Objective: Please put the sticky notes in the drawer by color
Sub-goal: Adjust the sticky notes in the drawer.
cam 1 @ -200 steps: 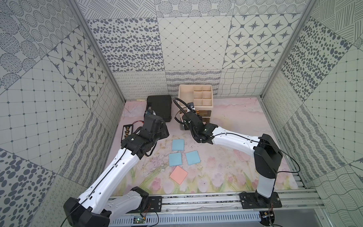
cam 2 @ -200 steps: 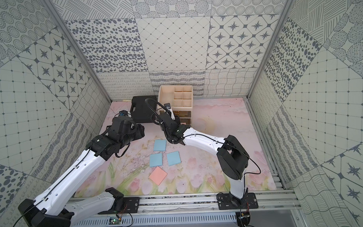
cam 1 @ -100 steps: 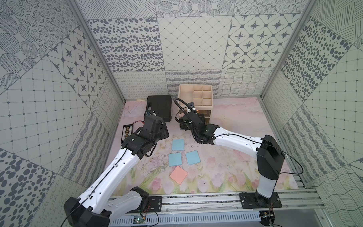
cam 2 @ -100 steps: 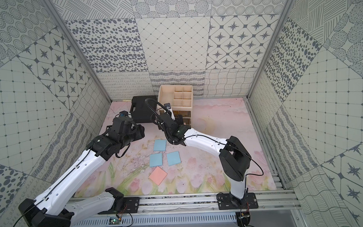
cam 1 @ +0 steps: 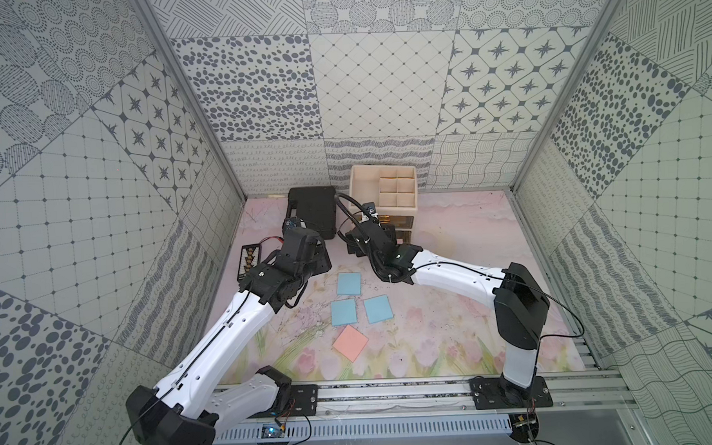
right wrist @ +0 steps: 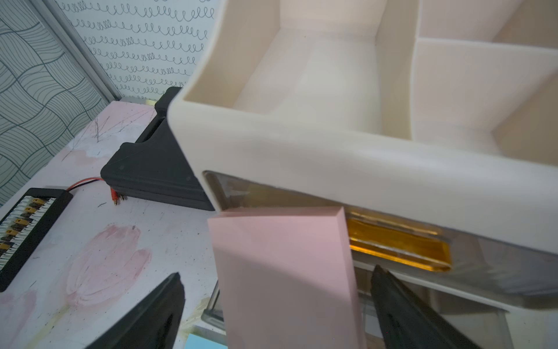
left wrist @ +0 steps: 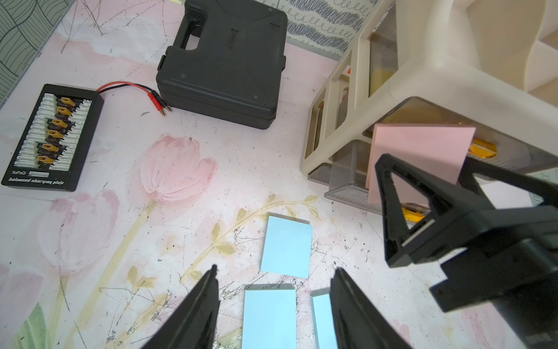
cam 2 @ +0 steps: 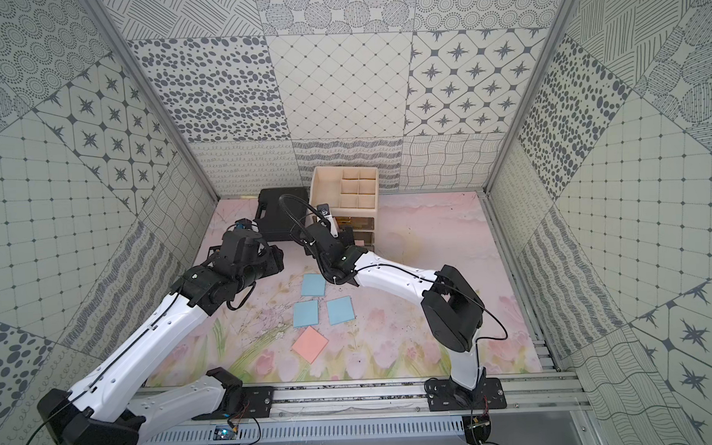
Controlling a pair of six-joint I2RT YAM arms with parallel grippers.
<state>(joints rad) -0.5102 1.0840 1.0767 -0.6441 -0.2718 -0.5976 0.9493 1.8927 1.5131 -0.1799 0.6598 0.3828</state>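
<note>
Three light blue sticky notes point(cam 1: 348, 283) point(cam 1: 343, 312) point(cam 1: 378, 308) and a salmon-pink one point(cam 1: 350, 342) lie flat on the mat in both top views. The cream drawer point(cam 1: 394, 209) stands at the back with a lower drawer pulled out. Another pink sticky note point(right wrist: 283, 272) stands on edge there, its top leaning against an upper drawer front beside the gold handle point(right wrist: 398, 244). My right gripper point(right wrist: 277, 269) is open around it, with a gap on each side. My left gripper point(left wrist: 276, 268) hovers open over the blue sticky notes, holding nothing.
A flat black case point(cam 1: 311, 211) lies left of the drawer cabinet. A black charging board point(cam 1: 250, 262) with red and black leads sits near the left wall. The left arm's wrist and the right arm's wrist are close together in front of the cabinet.
My right gripper has opened and let go of the pink sticky note, which now leans on the drawer front. The left arm has not moved.
</note>
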